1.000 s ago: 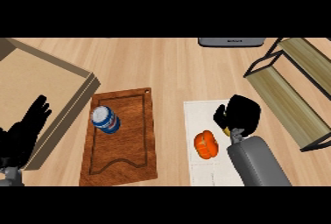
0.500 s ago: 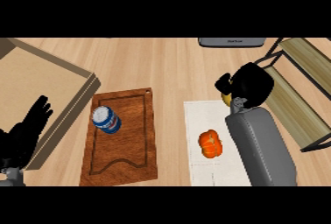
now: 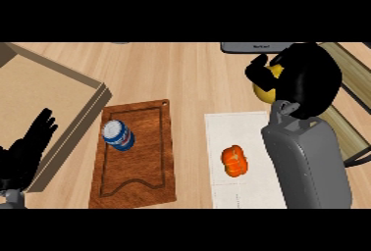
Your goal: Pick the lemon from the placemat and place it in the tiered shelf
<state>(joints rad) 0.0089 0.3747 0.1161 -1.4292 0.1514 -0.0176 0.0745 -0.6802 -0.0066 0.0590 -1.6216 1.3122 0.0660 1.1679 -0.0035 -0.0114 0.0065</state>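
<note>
At the counter's (image 3: 181, 78) near left corner the left hand (image 3: 25, 154) rests open, fingers straight and pointing up, holding nothing. It shows just beside the near side of a large tan box (image 3: 43, 93) that fills the counter's left edge.

To the right of the box a dark wooden cutting board (image 3: 138, 171) lies flat, its long side running near to far. A blue and white can (image 3: 118, 135) stands upright on the board's far left part, inside the carved groove.

Right of the board, a little apart from it, lies the white placemat (image 3: 239, 127). An orange, ribbed, round fruit or vegetable (image 3: 235, 161) sits on the mat, about midway along it; I cannot tell what it is. The grey right forearm (image 3: 308, 164) rises from the near edge and covers the mat's right side.

Further off, the right hand (image 3: 308, 73) is curled round the lemon (image 3: 264, 90), thumb on its left side and fingers folded over the top, so only a yellow strip shows at the hand's left. The lemon is off the placemat, held beyond the mat's far right corner.

The tiered shelf (image 3: 342, 131), with pale slats in a black frame, stands along the counter's right edge. The hand overlaps its left side, but whether the lemon is over a tier cannot be told.

At the counter's far edge a dark grey object (image 3: 253, 47) is partly in view.
</note>
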